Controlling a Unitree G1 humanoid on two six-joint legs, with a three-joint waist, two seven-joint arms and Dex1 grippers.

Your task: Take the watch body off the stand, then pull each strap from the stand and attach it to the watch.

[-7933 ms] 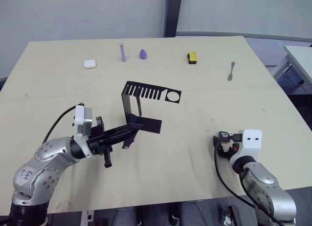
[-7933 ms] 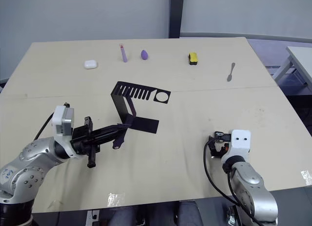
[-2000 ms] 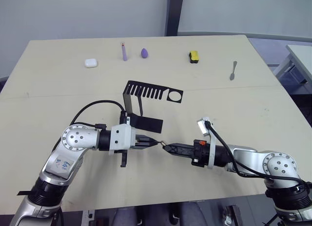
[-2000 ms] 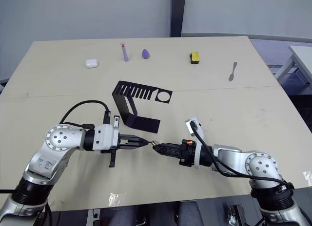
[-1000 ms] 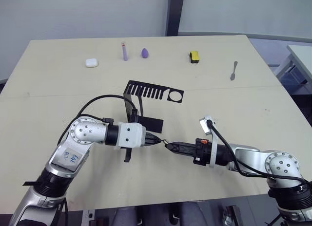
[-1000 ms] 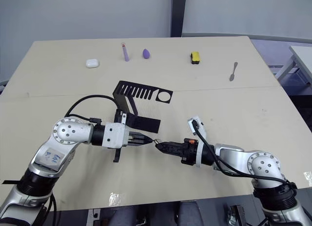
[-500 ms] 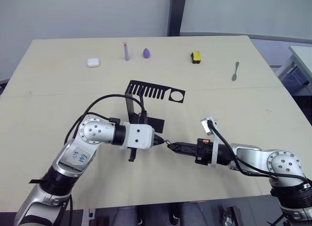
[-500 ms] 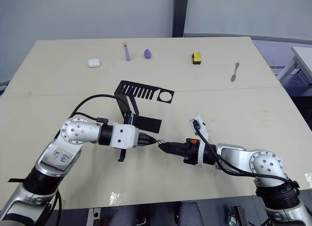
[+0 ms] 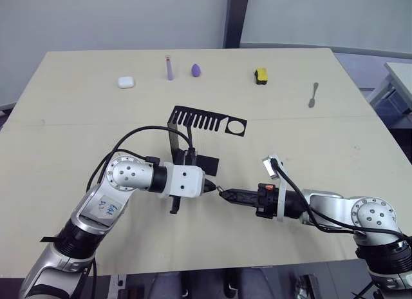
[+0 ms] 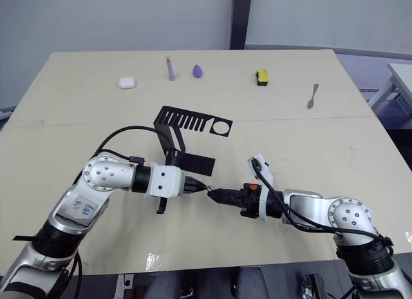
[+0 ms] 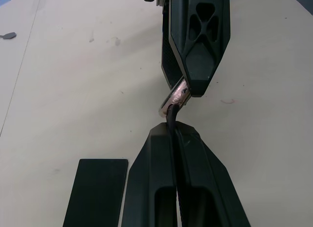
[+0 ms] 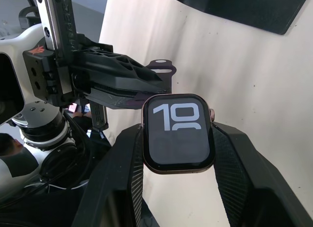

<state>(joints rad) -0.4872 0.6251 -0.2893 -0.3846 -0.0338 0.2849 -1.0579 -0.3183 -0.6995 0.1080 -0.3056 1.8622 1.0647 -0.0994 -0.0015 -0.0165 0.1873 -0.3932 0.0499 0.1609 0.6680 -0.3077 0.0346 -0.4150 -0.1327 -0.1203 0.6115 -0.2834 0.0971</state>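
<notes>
My right gripper (image 12: pixel 178 131) is shut on the watch body (image 12: pixel 178 134), whose black screen with white digits and pale gold rim sits between its two fingers. My left gripper (image 11: pixel 173 131) is shut on a dark strap (image 11: pixel 171 120), seen edge-on. The strap's tip touches the watch body's gold edge (image 11: pixel 177 96). The two grippers meet tip to tip (image 9: pixel 217 190) just in front of the black stand (image 9: pixel 193 122), above the table. A second thin dark strap (image 10: pixel 183 143) hangs from the stand's slotted top plate.
Along the table's far side lie a white earbud case (image 9: pixel 126 82), a purple pen (image 9: pixel 170 68), a purple teardrop piece (image 9: pixel 196 69), a yellow-and-black block (image 9: pixel 261 75) and a spoon (image 9: pixel 313 95). The stand's flat base (image 9: pixel 206 162) lies close behind the grippers.
My left gripper has carried the strap to the right until it touches the watch body. The right gripper came in from the right earlier and now holds almost still.
</notes>
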